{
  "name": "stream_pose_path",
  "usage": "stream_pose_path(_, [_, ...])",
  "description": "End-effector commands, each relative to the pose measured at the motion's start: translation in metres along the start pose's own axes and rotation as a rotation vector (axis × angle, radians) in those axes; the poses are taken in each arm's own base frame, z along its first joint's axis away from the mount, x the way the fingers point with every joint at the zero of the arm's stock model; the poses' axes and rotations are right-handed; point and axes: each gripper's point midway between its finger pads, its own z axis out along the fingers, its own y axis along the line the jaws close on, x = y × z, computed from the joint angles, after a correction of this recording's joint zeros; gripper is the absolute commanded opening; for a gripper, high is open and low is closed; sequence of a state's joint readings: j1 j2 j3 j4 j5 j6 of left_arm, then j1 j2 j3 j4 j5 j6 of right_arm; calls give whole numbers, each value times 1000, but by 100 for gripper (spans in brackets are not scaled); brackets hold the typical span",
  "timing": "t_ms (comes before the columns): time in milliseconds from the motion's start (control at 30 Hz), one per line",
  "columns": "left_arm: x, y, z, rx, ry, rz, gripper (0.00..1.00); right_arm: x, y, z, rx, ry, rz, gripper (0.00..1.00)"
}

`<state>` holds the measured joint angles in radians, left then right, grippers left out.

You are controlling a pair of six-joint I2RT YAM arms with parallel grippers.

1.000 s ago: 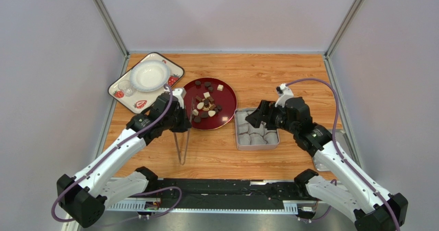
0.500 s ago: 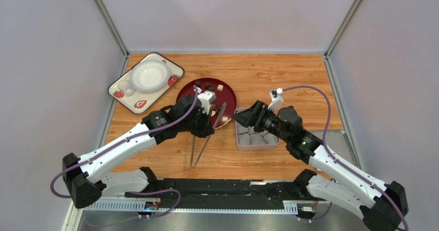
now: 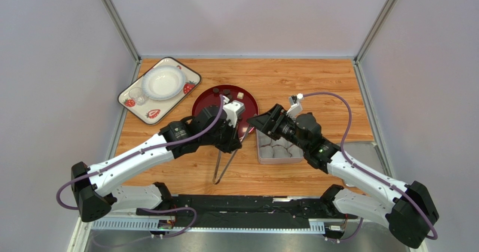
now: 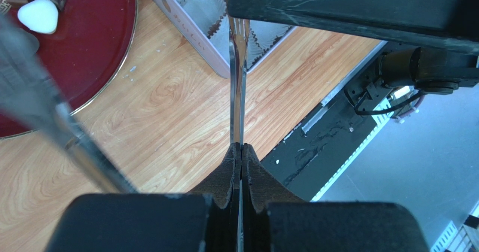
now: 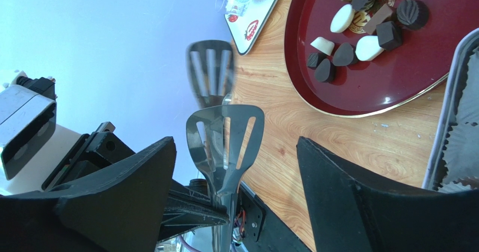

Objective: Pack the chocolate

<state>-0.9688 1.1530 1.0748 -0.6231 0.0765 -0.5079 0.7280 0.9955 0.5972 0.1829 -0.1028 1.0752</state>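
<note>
The chocolate [image 5: 360,33], dark and white pieces, lies on a dark red plate [image 3: 205,97] [image 5: 393,78]. In the top view my left arm hides most of it. My left gripper [image 3: 231,141] [image 4: 240,146] is shut on one arm of the metal tongs [image 3: 225,162] [image 4: 238,83] and holds them above the table between the plate and the grey tin [image 3: 279,150]. My right gripper [image 3: 256,121] [image 5: 236,145] is open, its jaws standing wide on either side of the tongs' slotted tips [image 5: 225,137] without touching them. The tin holds white paper cups [image 5: 464,151].
A strawberry-patterned tray [image 3: 147,112] with a white bowl [image 3: 162,82] and a small glass [image 3: 138,96] stands at the back left. Grey walls close in the table's left, right and back. The black base rail [image 3: 236,207] runs along the near edge.
My left arm has swung right with the tongs, from beside the plate toward the tin. My right gripper has moved left from over the tin to the tongs' tips.
</note>
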Motion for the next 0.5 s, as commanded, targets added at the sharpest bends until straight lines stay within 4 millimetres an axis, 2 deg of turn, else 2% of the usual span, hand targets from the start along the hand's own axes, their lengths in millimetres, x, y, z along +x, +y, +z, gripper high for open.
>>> stream_pose_path(0, [-22,-21,-5,72,-66,24,0,-5,16,2,-84,-33,53,79])
stream_pose_path(300, [-22,-25,-3,91,-73,9,0,-8,13,-1,-92,-62,72,68])
stream_pose_path(467, [-22,-25,-2,87,-79,9,0,-9,15,-4,-100,-70,78,53])
